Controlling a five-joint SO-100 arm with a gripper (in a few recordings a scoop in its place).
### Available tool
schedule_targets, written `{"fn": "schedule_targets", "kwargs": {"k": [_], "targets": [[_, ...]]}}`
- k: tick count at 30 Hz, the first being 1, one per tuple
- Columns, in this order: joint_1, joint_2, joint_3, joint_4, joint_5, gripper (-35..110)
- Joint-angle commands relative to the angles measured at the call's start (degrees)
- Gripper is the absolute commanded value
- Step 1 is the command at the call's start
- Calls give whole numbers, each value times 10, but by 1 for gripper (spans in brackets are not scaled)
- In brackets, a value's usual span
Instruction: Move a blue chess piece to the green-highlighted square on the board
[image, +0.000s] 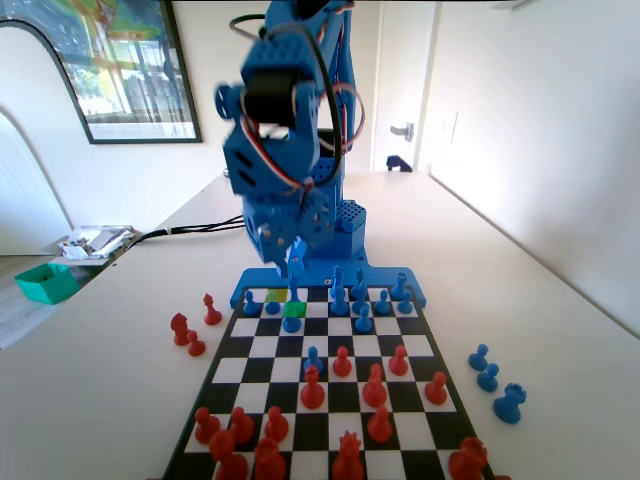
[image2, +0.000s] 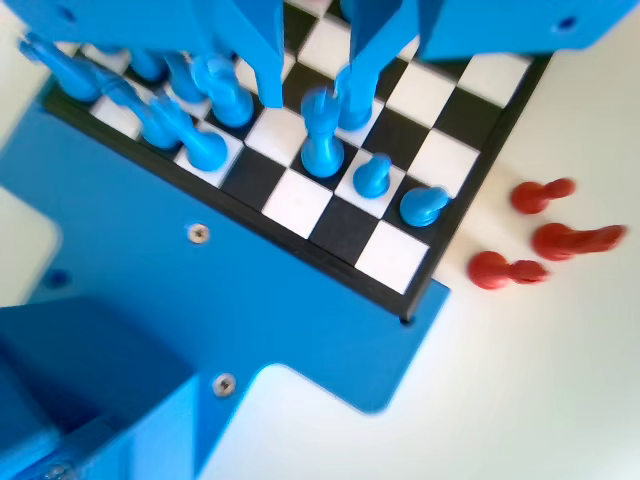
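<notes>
The tall, slender blue plastic chess piece (image2: 322, 135) with its narrow top is seen in the wrist view between the two jaws of the blue tool (image2: 312, 85), one jaw at its ten o'clock and the other at its two o'clock. The jaws stand apart with gaps on both sides, so the tool is judged spread and gripping nothing. In the fixed view the tool (image: 291, 252) hangs low over the far rows of the black-and-white chequered board (image: 420, 425), and the green-tinted square (image: 294, 309) lies just below it, with a short round-headed blue pawn (image: 291, 322) at its six o'clock. Whether the piece stands on the green square cannot be told. The step in hand is judged to be either grasping or release. If release, a straight upward lift is called for, without brushing the neighbouring pawns.
</notes>
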Motion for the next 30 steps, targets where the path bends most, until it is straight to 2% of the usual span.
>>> {"fn": "schedule_targets", "kwargs": {"k": [1,7,11,20,30], "targets": [[-4,47,-107,142,0,12],[-7,127,-208,304,10,9],[-5,221,-239,374,15,8],[-40,338,-337,410,195,5],[-38,499,-290,410,240,2]]}}
